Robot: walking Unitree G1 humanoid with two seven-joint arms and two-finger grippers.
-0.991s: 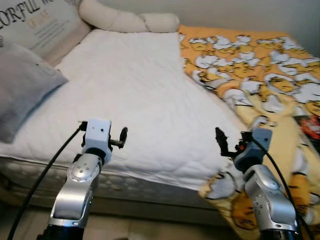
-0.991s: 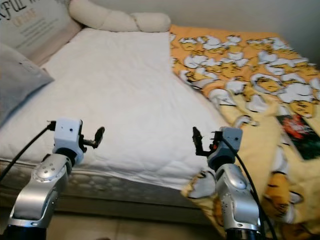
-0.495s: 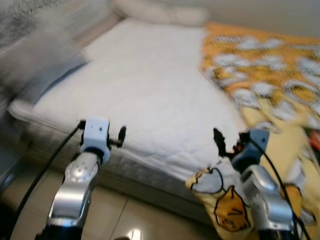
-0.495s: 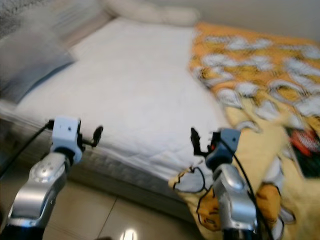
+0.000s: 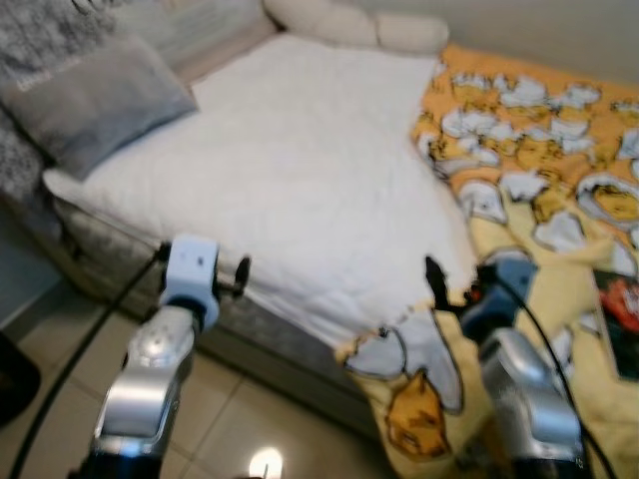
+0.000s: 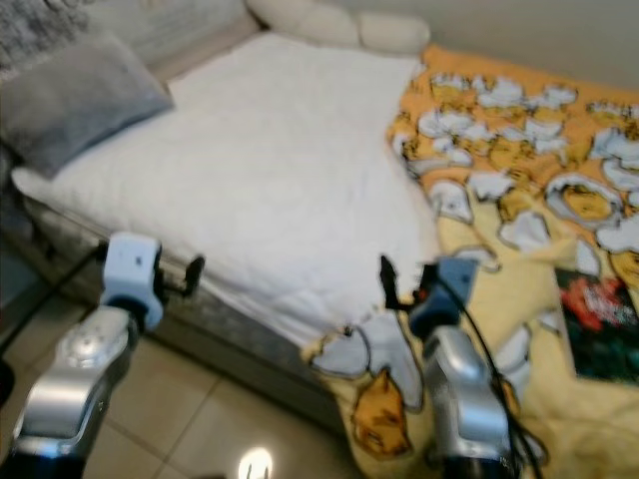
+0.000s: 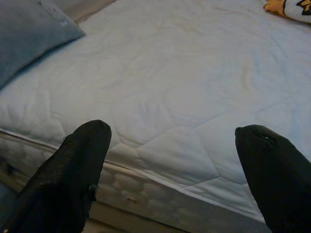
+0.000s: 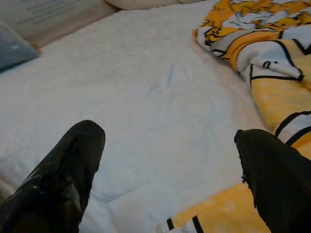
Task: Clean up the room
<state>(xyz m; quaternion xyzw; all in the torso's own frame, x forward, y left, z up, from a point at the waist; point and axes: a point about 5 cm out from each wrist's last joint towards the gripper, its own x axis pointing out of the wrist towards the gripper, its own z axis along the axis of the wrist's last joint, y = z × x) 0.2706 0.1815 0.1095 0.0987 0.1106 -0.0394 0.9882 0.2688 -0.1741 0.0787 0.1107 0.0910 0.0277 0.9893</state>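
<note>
The right gripper hovers with fingers spread wide and empty, low centre of the frame, over the bed edge; the left gripper is likewise open and empty at lower left. The yellow cartoon blanket lies rumpled across the right half, one corner spilling off the white mattress. A careless pinch could drag that loose corner further floorward. A dark book rests on the blanket at right; a grey pillow sits upper left.

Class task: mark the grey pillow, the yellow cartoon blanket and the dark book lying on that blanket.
grey pillow (image 5: 100,105), left eye view, middle of its face.
yellow cartoon blanket (image 5: 539,150), left eye view, patterned upper area.
dark book (image 6: 599,324), right eye view, cover centre.
</note>
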